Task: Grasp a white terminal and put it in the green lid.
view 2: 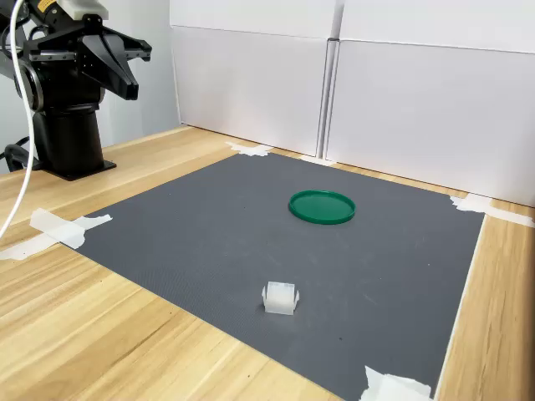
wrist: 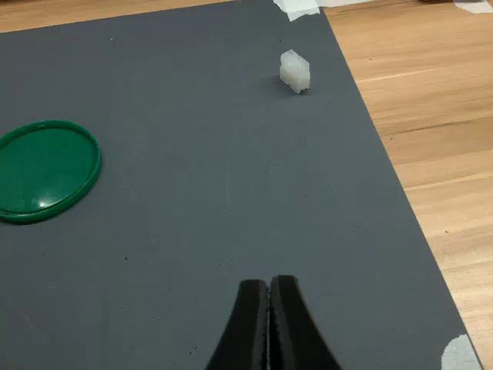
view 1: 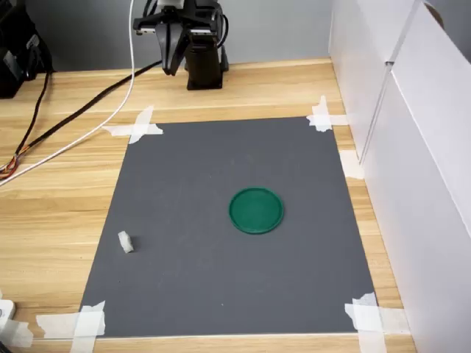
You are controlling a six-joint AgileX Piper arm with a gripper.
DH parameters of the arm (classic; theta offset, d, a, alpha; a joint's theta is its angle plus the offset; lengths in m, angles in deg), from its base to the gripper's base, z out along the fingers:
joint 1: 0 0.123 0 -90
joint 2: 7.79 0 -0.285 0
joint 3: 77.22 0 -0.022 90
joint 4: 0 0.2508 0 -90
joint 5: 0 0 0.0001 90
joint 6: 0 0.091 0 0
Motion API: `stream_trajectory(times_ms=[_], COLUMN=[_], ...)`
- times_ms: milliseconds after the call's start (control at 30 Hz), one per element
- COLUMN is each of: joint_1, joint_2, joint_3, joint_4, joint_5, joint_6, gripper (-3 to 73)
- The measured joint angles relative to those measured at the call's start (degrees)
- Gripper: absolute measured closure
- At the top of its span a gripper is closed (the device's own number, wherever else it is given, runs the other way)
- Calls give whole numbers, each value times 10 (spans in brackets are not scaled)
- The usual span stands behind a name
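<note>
The white terminal [view 1: 126, 241] [wrist: 295, 71] [view 2: 279, 298] is a tiny white block resting on the grey mat near the first exterior view's left edge of the mat. The green lid [view 1: 255, 210] [wrist: 45, 169] [view 2: 321, 206], a flat round disc, lies near the mat's middle with nothing in it. My gripper [view 1: 170, 65] [wrist: 268, 291] [view 2: 140, 54] hangs high above the mat's far end, close to the arm's base, well away from both. Its black fingers [wrist: 248, 324] are pressed together and hold nothing.
The grey mat [view 1: 235, 279] is taped at its corners to a wooden table. White panels [view 1: 419, 147] wall off the first exterior view's right side. Black and white cables [view 1: 88, 110] trail across the wood by the arm's base [view 1: 202, 62].
</note>
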Motion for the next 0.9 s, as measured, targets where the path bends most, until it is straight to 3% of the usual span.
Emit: stream_trajectory(times_ms=[700,900], joint_1=[0,0], joint_2=[1,61], joint_3=[-3,-38], joint_4=[8,11], joint_5=[7,16], joint_6=[0,-2], gripper=[716,716])
